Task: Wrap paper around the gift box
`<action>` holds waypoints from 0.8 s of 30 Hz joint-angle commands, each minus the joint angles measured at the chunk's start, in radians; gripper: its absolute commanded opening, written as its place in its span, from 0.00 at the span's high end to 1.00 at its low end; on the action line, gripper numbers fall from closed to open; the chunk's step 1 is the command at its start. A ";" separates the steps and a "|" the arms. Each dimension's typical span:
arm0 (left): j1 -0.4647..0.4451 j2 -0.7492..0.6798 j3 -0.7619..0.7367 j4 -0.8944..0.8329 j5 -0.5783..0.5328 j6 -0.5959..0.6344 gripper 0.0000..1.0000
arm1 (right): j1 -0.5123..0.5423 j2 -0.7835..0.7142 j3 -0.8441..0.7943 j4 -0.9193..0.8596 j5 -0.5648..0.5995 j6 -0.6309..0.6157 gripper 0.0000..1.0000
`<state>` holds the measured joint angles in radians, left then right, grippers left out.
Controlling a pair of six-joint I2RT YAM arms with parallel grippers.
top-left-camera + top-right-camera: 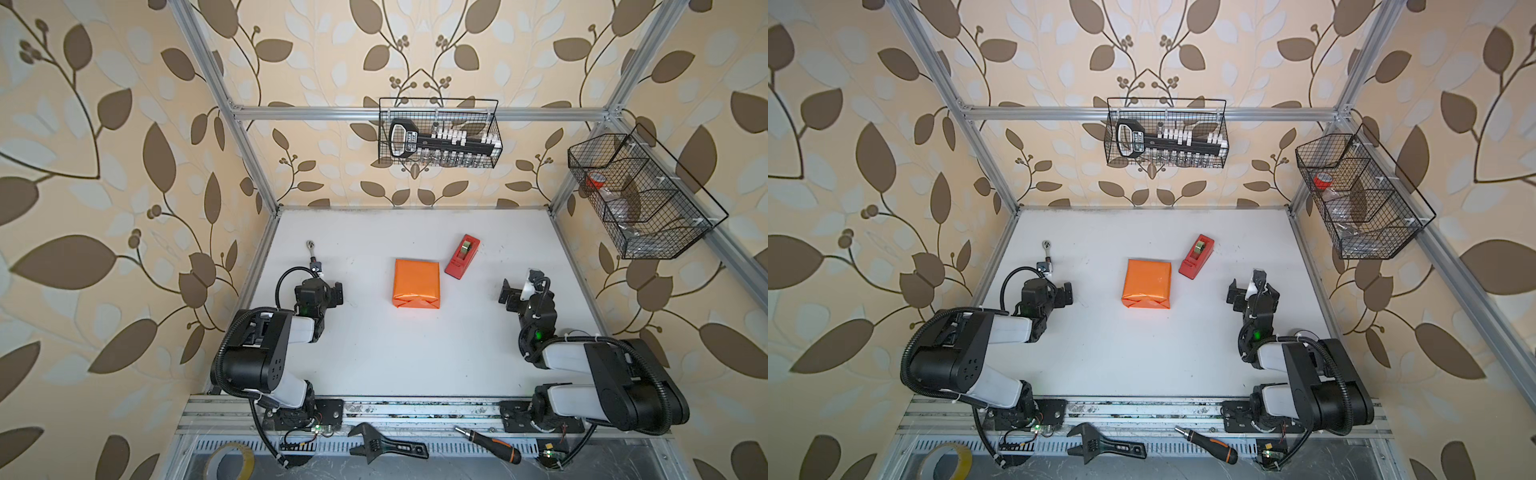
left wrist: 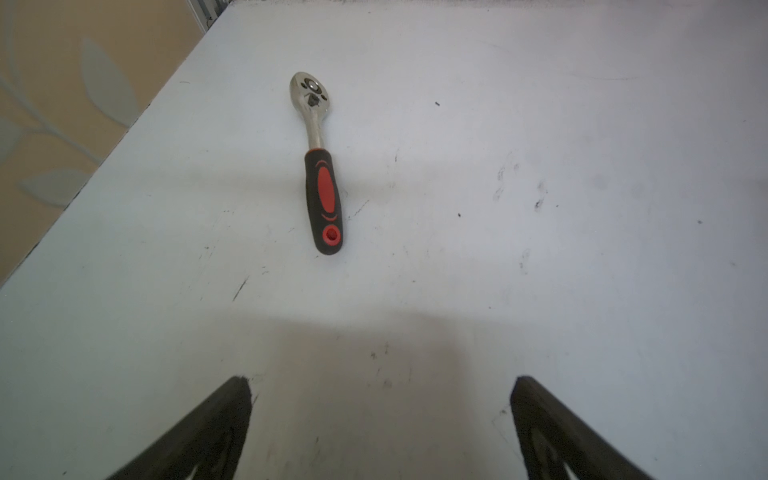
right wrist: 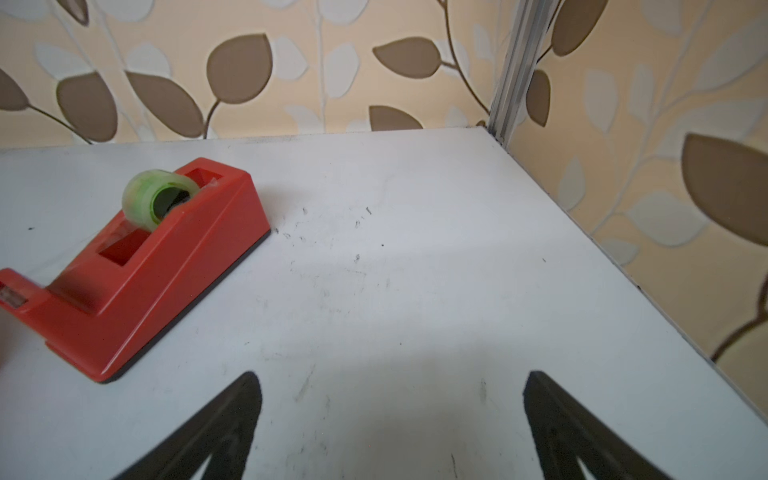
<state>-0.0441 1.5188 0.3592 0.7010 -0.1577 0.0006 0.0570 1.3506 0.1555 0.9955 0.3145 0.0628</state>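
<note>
In both top views the paper (image 1: 415,284) (image 1: 1147,284) sits near the middle of the white table (image 1: 395,357) (image 1: 1121,357), orange face out and folded into a closed, box-shaped parcel with a triangular flap on its near end. The gift box itself is hidden inside the paper. A red tape dispenser (image 1: 462,256) (image 1: 1196,257) stands just beside the parcel's far right corner, apart from it. The left gripper (image 1: 319,291) (image 1: 1046,293) hovers to the left of the parcel and the right gripper (image 1: 521,286) (image 1: 1250,289) to its right, both well clear of it. A ratchet wrench (image 1: 310,246) (image 1: 1045,246) lies beyond the left gripper, its handle partly covered by the arm. In the left wrist view, the left gripper (image 2: 380,380) has its two dark fingers (image 2: 224,415) spread wide with only bare tabletop between them. The ratchet wrench (image 2: 320,166) lies ahead, chrome head pointing away. In the right wrist view, the right gripper (image 3: 392,376) likewise stands wide apart and holds nothing. The tape dispenser (image 3: 137,266) sits off to one side with a greenish tape roll (image 3: 160,199) in its cradle.
</note>
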 commanded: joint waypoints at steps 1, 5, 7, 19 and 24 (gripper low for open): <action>0.005 -0.018 0.031 0.036 0.042 -0.013 0.01 | -0.008 0.003 -0.006 0.088 -0.022 -0.013 0.00; 0.005 -0.024 0.025 0.040 0.040 -0.013 0.01 | -0.006 0.001 -0.007 0.093 -0.023 -0.017 0.00; 0.005 -0.022 0.027 0.038 0.041 -0.014 0.01 | -0.006 -0.010 -0.002 0.068 -0.028 -0.016 0.00; 0.006 -0.023 0.026 0.039 0.043 -0.013 0.01 | 0.003 -0.006 0.000 0.069 -0.027 -0.027 0.00; 0.005 -0.023 0.028 0.038 0.043 -0.012 0.01 | 0.004 -0.006 0.000 0.069 -0.026 -0.027 0.00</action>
<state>-0.0441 1.5185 0.3622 0.7063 -0.1295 -0.0040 0.0566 1.3495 0.1555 1.0309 0.2913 0.0616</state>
